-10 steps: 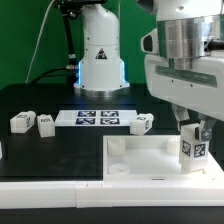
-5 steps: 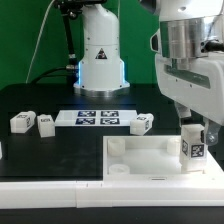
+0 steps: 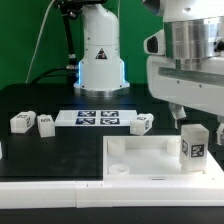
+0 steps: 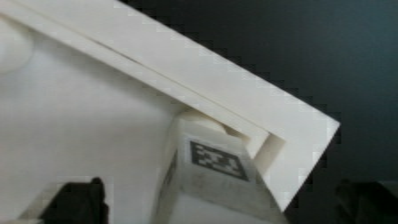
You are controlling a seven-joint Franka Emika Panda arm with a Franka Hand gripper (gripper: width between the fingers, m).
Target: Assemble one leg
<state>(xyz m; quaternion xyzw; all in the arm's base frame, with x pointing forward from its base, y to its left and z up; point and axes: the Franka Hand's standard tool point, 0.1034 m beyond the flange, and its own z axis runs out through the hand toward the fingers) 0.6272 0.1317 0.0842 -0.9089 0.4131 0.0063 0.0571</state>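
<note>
A white leg (image 3: pixel 195 145) with a black-and-white tag stands upright at the corner of the large white tray-like tabletop (image 3: pixel 145 157) on the exterior view's right. My gripper (image 3: pixel 196 116) hangs just above it, open, with a finger on either side and not touching it. In the wrist view the leg (image 4: pixel 222 165) rises between the two dark fingertips (image 4: pixel 75 203), with a gap on both sides of my gripper (image 4: pixel 222 207). Three more legs lie on the black table: two on the exterior view's left (image 3: pixel 22 122), (image 3: pixel 46 124) and one by the middle (image 3: pixel 143 124).
The marker board (image 3: pixel 97 118) lies flat behind the tabletop. The robot base (image 3: pixel 100 60) stands at the back with cables beside it. The tabletop's edge and corner show in the wrist view (image 4: pixel 196 80).
My gripper has opened. The leg stays upright in the tabletop's corner.
</note>
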